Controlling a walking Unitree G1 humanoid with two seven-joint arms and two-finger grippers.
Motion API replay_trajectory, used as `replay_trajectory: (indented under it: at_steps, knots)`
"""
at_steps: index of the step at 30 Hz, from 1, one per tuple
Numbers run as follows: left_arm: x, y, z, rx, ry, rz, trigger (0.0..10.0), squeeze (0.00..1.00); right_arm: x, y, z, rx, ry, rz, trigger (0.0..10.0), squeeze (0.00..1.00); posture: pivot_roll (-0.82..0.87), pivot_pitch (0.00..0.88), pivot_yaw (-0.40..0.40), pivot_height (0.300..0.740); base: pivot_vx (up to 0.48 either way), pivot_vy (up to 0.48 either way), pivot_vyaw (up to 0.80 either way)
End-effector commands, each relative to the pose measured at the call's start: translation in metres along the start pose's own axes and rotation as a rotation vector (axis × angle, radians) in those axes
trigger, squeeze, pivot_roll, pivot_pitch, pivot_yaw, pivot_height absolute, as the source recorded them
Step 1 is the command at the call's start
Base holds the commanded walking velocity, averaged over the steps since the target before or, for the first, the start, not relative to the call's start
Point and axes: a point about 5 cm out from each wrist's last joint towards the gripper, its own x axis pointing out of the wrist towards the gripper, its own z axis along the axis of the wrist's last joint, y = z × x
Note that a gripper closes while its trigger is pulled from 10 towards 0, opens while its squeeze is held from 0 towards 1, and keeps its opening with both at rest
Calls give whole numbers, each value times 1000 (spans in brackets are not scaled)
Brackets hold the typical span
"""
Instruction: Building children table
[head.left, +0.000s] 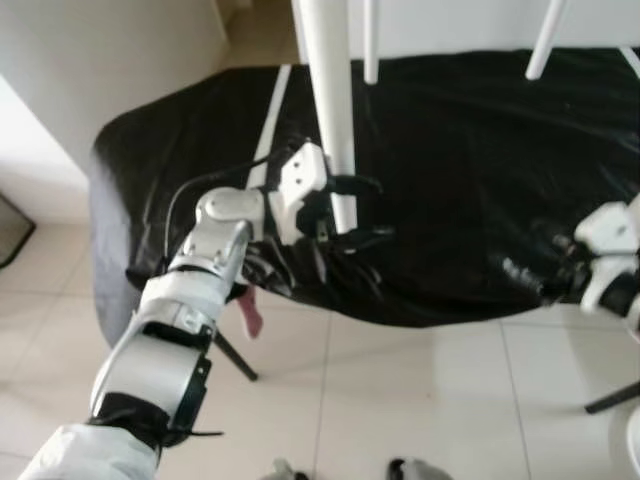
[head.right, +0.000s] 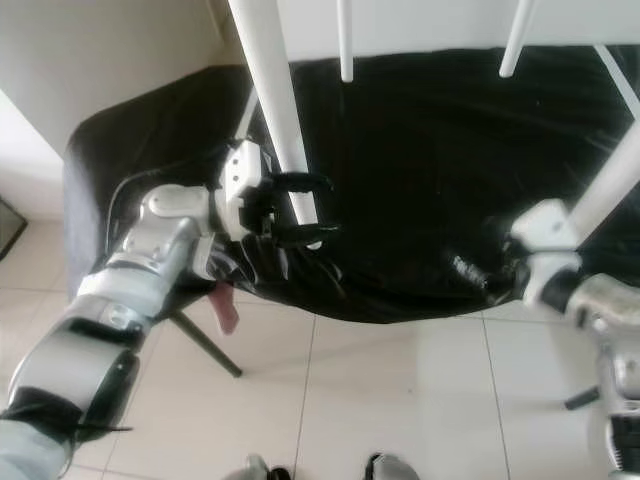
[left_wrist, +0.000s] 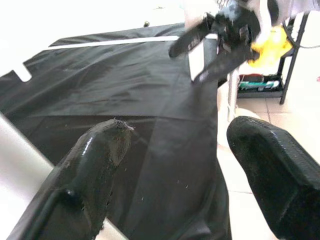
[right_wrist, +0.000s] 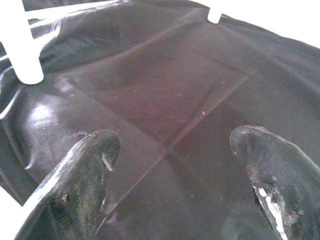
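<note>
A table wrapped in black plastic sheet (head.left: 470, 160) lies before me with a white table standing upright on it. The nearest white leg (head.left: 332, 110) rises at the table's front left. My left gripper (head.left: 352, 212) is open at the foot of this leg, and one finger (left_wrist: 100, 155) rests against the leg (left_wrist: 20, 165). My right gripper (head.left: 525, 275) is open and empty, low over the sheet near the front right edge. In the right wrist view its gripper (right_wrist: 172, 140) faces the sheet, with a white leg (right_wrist: 22, 50) beyond.
Two more white legs (head.left: 371, 40) (head.left: 545, 40) stand at the far side, and another leg (head.right: 610, 190) rises by my right wrist. A pink object (head.left: 250, 315) hangs under the front left edge. Pale floor tiles (head.left: 420, 400) lie in front, a wall (head.left: 110, 50) at left.
</note>
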Motion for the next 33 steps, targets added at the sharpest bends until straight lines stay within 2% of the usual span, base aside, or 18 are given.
replay_trajectory:
  at_steps: [1, 4, 8, 10, 12, 15, 16, 17, 19, 20, 21, 23, 25, 26, 28, 30, 31, 33]
  knots:
    - [-3, 4, -4, 5, 30, 58, 10000, 0, -4, -12, -5, -5, 26, -47, 10000, 0, -69, 92, 69, 740, 0, 0, 0]
    - [-6, 10, -7, 6, 60, 138, 10000, 0, -12, -42, -3, -23, 21, -208, 10000, 0, -64, 97, 72, 740, 0, 0, 0]
    - [-9, 12, -8, 7, 65, 154, 10000, 0, -14, -49, -2, -20, 2, -267, 10000, 0, -64, 98, 76, 740, 0, 0, 0]
    - [-11, 15, -8, 53, 91, 210, 10000, 0, -14, -53, -2, -15, -27, -312, 10000, 0, -61, 100, 79, 740, 0, 0, 0]
    - [-12, 18, -8, 45, 95, 240, 10000, 0, -14, -56, -2, -12, -45, -346, 10000, 0, -53, 103, 85, 740, 0, 0, 0]
    - [-13, 18, -5, 27, 61, 239, 10000, 0, -5, -44, -4, 30, -71, -280, 10000, 0, -52, 105, 88, 740, 0, 0, 0]
    - [-13, 16, -4, 18, 36, 225, 10000, 0, -1, -35, -4, 59, -93, -245, 10000, 0, -52, 107, 90, 740, 0, 0, 0]
    - [-13, 16, -4, 18, 36, 225, 10000, 0, -1, -35, -4, 59, -93, -245, 10000, 0, -52, 107, 90, 740, 0, 0, 0]
    - [-11, 8, -2, 5, -16, 201, 10000, 0, 10, -10, -5, 115, -141, -165, 10000, 0, -50, 111, 92, 740, 0, 0, 0]
    - [-11, 8, -2, 5, -16, 201, 10000, 0, 10, -10, -5, 115, -141, -165, 10000, 0, -50, 111, 92, 740, 0, 0, 0]
    - [-11, 3, -2, 0, -41, 195, 10000, 0, 14, 4, -6, 144, -160, -130, 10000, 0, -50, 113, 93, 740, 0, 0, 0]
    - [-11, -1, -3, -2, -61, 192, 10000, 0, 18, 16, -8, 168, -176, -103, 10000, 0, -50, 113, 93, 740, 0, 0, 0]
    - [-5, -19, -14, -84, -124, 286, 10000, 0, 25, 53, -26, 248, -156, -66, 10000, 0, -50, 112, 96, 740, 0, 0, 0]
    - [-5, -19, -14, -84, -124, 286, 10000, 0, 25, 53, -26, 248, -156, -66, 10000, 0, -50, 112, 96, 740, 0, 0, 0]
    - [-3, -34, -22, -132, -175, 394, 10000, 0, 28, 75, -36, 314, -155, -92, 10000, 0, -55, 114, 94, 740, 0, 0, 0]
    - [-3, -34, -22, -132, -175, 394, 10000, 0, 28, 75, -36, 314, -155, -92, 10000, 0, -55, 114, 94, 740, 0, 0, 0]
    - [-6, -42, -27, -168, -185, 489, 10000, 0, 26, 87, -38, 363, -192, -179, 10000, 0, -51, 119, 87, 740, 0, 0, 0]
    - [-8, -45, -28, -201, -188, 524, 10000, 0, 25, 93, -38, 384, -208, -198, 10000, 0, -51, 119, 87, 740, 0, 0, 0]
